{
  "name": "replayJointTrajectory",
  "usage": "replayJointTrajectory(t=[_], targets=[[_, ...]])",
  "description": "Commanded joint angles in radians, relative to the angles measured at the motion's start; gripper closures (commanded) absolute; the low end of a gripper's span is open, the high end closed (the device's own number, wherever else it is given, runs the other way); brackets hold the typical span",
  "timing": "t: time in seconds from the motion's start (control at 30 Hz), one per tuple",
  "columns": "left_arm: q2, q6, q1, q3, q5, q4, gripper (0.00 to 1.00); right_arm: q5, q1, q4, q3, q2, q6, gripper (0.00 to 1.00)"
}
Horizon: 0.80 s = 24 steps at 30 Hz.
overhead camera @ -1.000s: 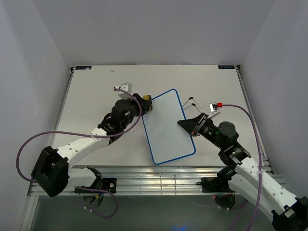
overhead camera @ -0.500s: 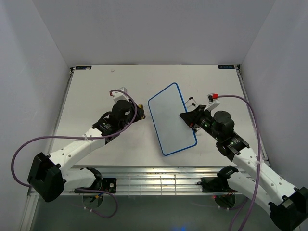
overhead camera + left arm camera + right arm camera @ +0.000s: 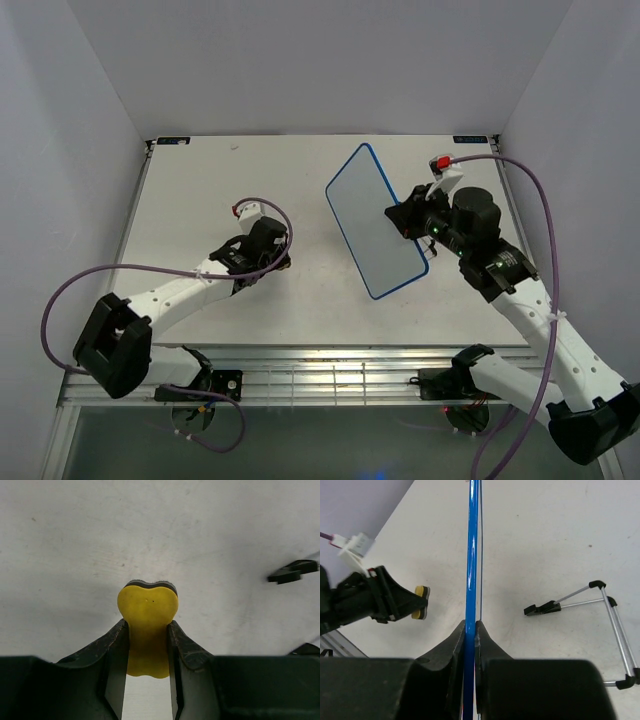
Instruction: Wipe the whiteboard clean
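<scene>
The right gripper is gripping the whiteboard by its edge, tilting it up right of centre. The left gripper, left of centre, is squeezing a yellow eraser.

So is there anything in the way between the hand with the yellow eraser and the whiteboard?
No, nothing visible. Only bare table lies between the left gripper, shut on the yellow eraser, and the whiteboard gripped by the right gripper. The wire stand is on the board's other side.
</scene>
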Motion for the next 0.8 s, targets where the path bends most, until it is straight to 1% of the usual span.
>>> replayJointTrajectory(t=[0.0,0.07,0.17,0.23,0.4,0.5,0.53,0.57,0.67,0.7,0.77], targets=[[0.083,0.008,0.004,-0.009,-0.04,-0.028,0.99,-0.066,-0.018,-0.073,0.153,0.035,-0.125,0.92],[0.126,0.012,0.004,0.003,-0.049,-0.044,0.99,-0.089,-0.032,-0.101,0.198,0.049,-0.139,0.92],[0.183,0.019,0.005,0.008,-0.042,-0.052,0.94,-0.121,-0.049,-0.148,0.247,0.07,-0.172,0.92],[0.226,0.024,0.004,0.012,-0.04,-0.063,0.89,-0.115,-0.054,-0.205,0.276,0.073,-0.198,0.92],[0.31,0.016,0.004,0.02,-0.01,-0.061,0.85,-0.075,-0.065,-0.268,0.343,0.064,-0.234,0.92],[0.346,0.015,0.004,0.027,0.006,-0.061,0.72,-0.065,-0.074,-0.327,0.377,0.089,-0.266,0.92],[0.346,0.015,0.005,0.029,0.015,-0.061,0.66,-0.06,-0.078,-0.35,0.388,0.098,-0.274,0.92],[0.338,0.016,0.004,0.029,0.02,-0.061,0.54,-0.063,-0.086,-0.384,0.392,0.111,-0.29,0.92],[0.3,0.016,0.004,0.026,0.023,-0.077,0.36,-0.078,-0.104,-0.4,0.394,0.121,-0.312,0.92],[0.263,0.015,0.004,0.027,0.023,-0.086,0.29,-0.087,-0.11,-0.401,0.391,0.121,-0.317,0.92],[0.19,0.015,0.004,0.027,0.032,-0.113,0.23,-0.101,-0.13,-0.401,0.392,0.127,-0.329,0.92]])
